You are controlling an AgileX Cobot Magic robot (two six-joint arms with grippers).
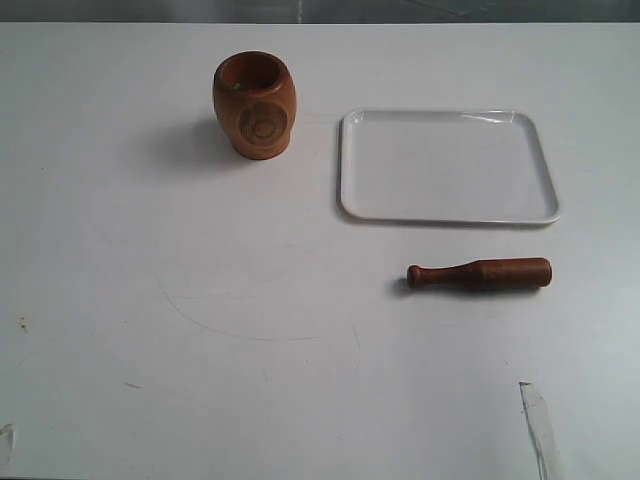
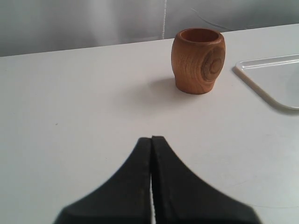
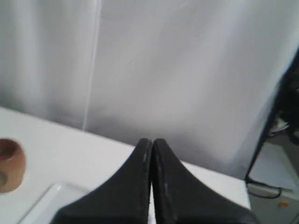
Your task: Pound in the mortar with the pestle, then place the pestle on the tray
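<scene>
Nothing looked started: the pestle (image 1: 479, 274) lay on the table (image 1: 150, 300) just beside the bare tray (image 1: 447, 165), the mortar (image 1: 254, 104) stood apart, and the left gripper (image 2: 152, 140) and right gripper (image 3: 152, 141) were pinched closed on nothing.

The left hand (image 2: 152, 138), its two black fingers (image 2: 131, 186) pressed together with only a thin seam between them and nothing held, over the white bench (image 2: 70, 116). Beyond the fingertips the mortar (image 2: 198, 61) stands upright on the bench, mouth open upward, a round carved emblem (image 2: 213, 66) on its side, casting a soft shadow. Near the mortar but apart from it, a corner of the tray (image 2: 280, 79) lies flat; a pale backdrop (image 2: 84, 23) closes the far edge of the bench.
</scene>
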